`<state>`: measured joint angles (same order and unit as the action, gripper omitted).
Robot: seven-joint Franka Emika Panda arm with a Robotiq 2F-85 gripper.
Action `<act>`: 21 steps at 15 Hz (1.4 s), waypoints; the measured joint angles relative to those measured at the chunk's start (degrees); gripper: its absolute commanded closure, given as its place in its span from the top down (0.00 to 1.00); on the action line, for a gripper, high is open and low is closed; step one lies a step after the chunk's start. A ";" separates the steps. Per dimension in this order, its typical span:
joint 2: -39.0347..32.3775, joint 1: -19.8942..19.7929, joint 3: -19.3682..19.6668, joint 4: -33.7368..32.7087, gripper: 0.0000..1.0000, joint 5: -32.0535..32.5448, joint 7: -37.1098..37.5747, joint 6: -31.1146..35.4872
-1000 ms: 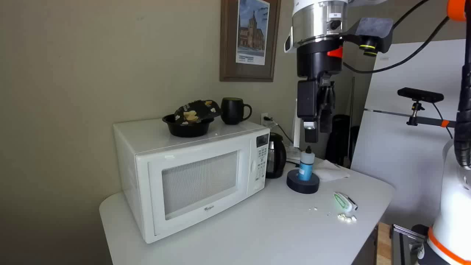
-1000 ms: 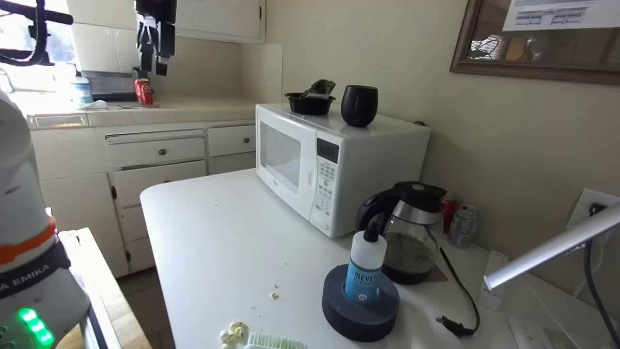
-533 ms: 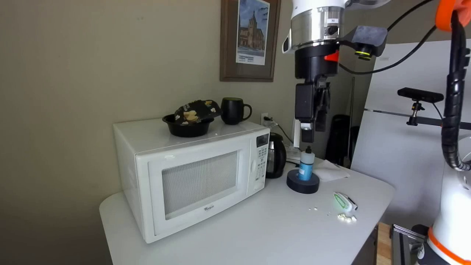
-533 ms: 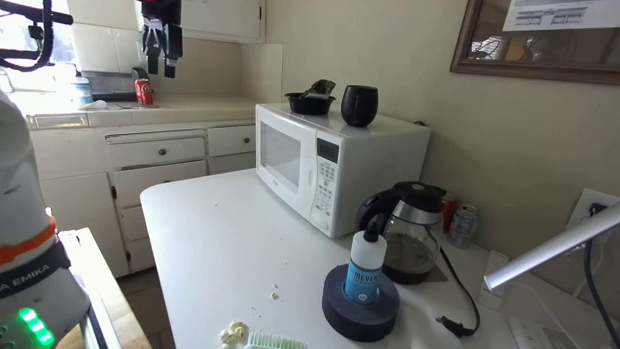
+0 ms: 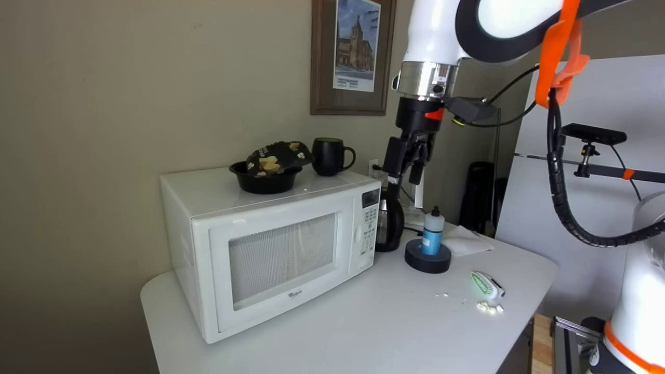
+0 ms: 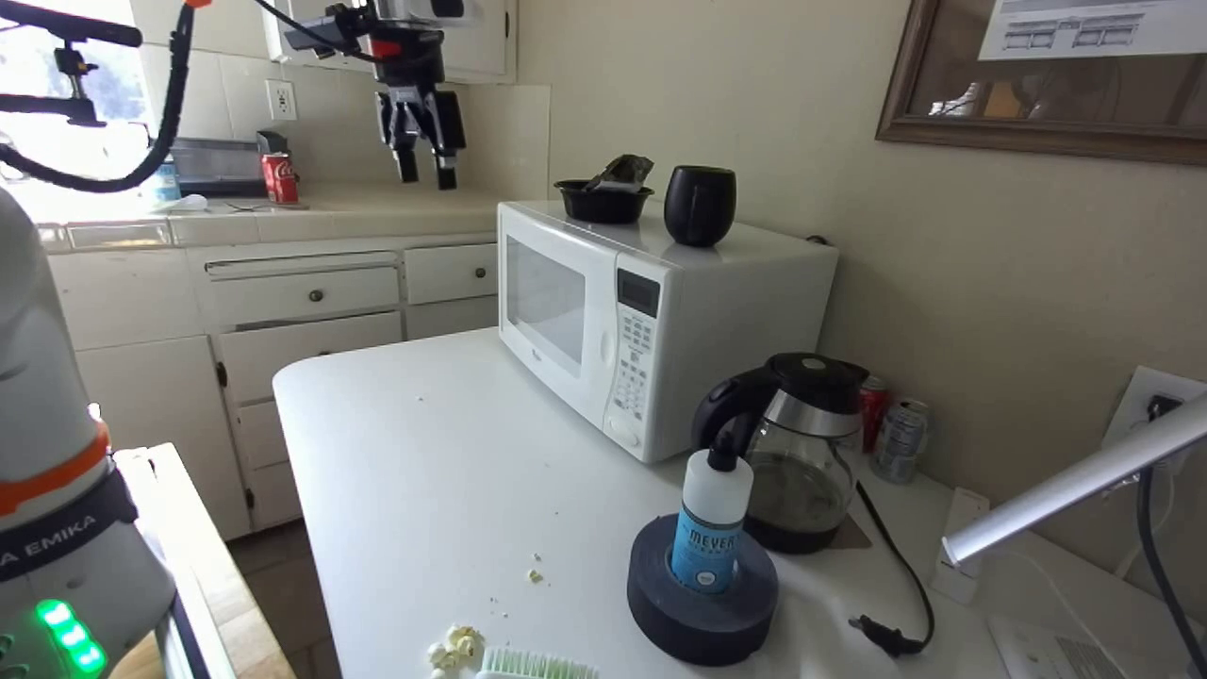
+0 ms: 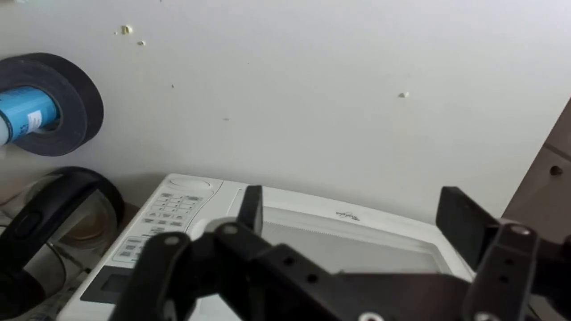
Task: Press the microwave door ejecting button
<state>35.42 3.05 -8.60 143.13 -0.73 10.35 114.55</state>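
Note:
The large white microwave (image 5: 202,193) stands on the white table in both exterior views, its side panel (image 6: 754,321) facing an exterior view. Its door (image 5: 280,265) is shut and also shows in the wrist view (image 7: 339,240). A large oval button (image 7: 190,183) sits at the lower end of the control panel; it shows in both exterior views (image 5: 362,263) (image 6: 624,430). My gripper (image 5: 404,183) is open and empty, in the air in front of the microwave, at about its top height or above (image 6: 427,174). In the wrist view my fingers (image 7: 350,205) are wide apart and cover part of the door.
A black bowl (image 5: 265,183) and a black mug (image 5: 328,158) stand on the microwave. A kettle (image 6: 801,471) stands beside the control panel. A blue bottle (image 6: 707,538) stands in a dark tape roll (image 6: 651,604). A brush (image 5: 486,285) and popcorn bits (image 5: 489,308) lie on the table.
My gripper has moved forward and down towards the microwave, and is now tilted. It shifted left in one exterior view and right in another. The microwave and other objects have not moved.

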 measured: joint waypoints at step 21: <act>-6.37 -14.44 9.86 10.18 1.00 9.48 -0.22 5.95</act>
<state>29.05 -11.39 1.26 153.31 8.75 10.13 120.51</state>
